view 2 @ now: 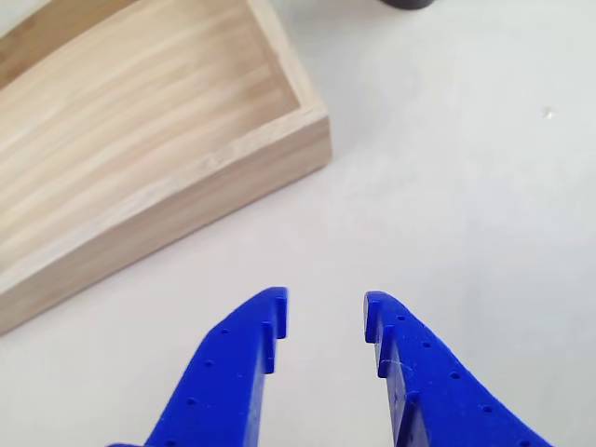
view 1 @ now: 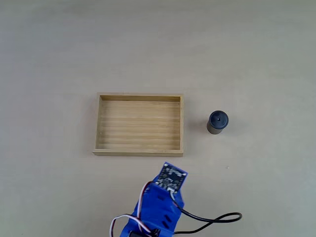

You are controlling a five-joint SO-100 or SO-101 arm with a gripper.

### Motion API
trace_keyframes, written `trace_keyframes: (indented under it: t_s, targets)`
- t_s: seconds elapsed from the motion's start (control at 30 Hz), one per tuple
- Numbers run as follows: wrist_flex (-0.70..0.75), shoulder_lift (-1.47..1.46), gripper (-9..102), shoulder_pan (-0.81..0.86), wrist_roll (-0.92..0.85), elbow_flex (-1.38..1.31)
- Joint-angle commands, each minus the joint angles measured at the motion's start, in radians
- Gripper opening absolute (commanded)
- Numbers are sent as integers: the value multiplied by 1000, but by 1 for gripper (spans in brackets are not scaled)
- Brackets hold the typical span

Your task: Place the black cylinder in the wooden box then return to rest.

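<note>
Jaws parted, a clear gap between the two blue fingertips, nothing between them. Gripper [view 2: 326, 312] low over bare table [view 2: 484, 186] in the other view, just near of the wooden box's near right corner. In the fixed view, blue arm [view 1: 165, 202] entering from the near edge, with circuit board on top and black cable trailing right, white cable looping left.

Beyond the fingers: wooden box [view 1: 139, 125] lying flat, empty, long side running left to right, grain of its floor along the same line. Right of it, apart from its right wall, the black cylinder [view 1: 217, 122] standing upright on the table, round flat top facing up, axis vertical. No meaningful long axis for a short stub like this, so any sideways approach likely equal. In the other view, a dark sliver [view 2: 407, 4] at the far edge, probably its base.

Risks, as a judgement: cylinder far and right of the open fingers, so a straight advance likely to miss it or clip the box corner and shove the box. A fingertip arriving off-centre could topple the cylinder and send it rolling. Too shallow a grip could drop it short of the wall.
</note>
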Motion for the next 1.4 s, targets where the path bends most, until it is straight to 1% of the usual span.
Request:
trace_keyframes:
  t_s: [0.0,0.13,0.23,0.43,0.7,0.93,1.0,1.23,1.37]
  targets:
    - [-117,78,25,49,11,-137]
    - [-216,178,25,69,11,-170]
    - [-259,252,25,78,11,-216]
    - [-284,436,25,80,20,-367]
    - [-345,660,25,117,114,-515]
    - [-468,792,26,147,176,-555]
    - [-483,813,28,153,181,-569]
    - [-548,891,28,161,198,-607]
    - [-554,946,28,163,198,-657]
